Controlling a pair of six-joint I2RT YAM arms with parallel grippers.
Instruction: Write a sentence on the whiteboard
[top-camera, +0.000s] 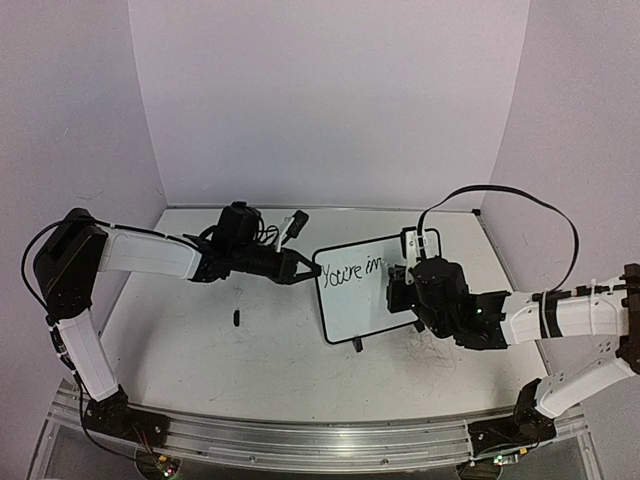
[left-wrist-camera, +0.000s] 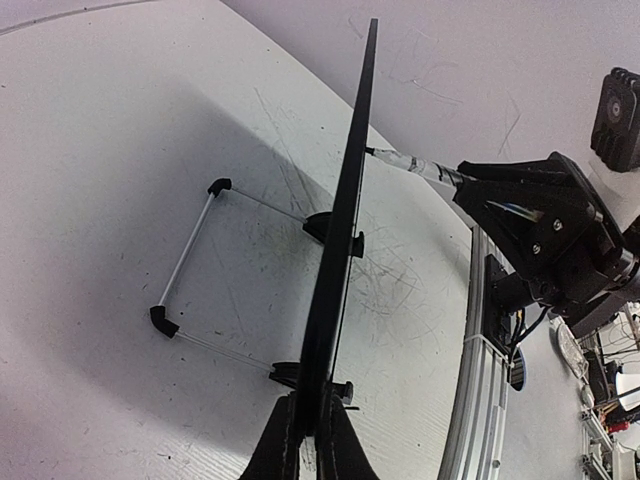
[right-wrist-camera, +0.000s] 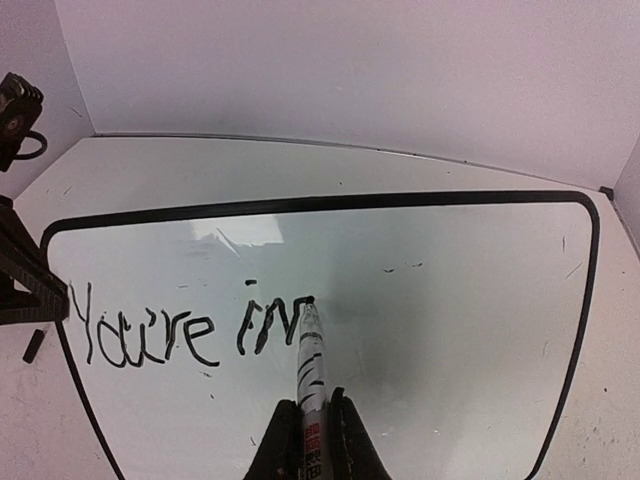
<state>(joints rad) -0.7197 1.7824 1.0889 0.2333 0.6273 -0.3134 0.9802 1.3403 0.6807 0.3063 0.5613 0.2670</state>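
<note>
Left jaws on whiteboard (right-wrist-camera: 450, 300) edge, marker (right-wrist-camera: 310, 350) touching

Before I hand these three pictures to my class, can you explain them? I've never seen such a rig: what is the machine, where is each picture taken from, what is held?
Two robot arms stand at the table edge. One picture looks down from above; the others come from wrist cameras. The left gripper grips the whiteboard by its side. The right gripper holds a marker, its tip on the board after "You're in". A small black piece lies on the table.
</note>
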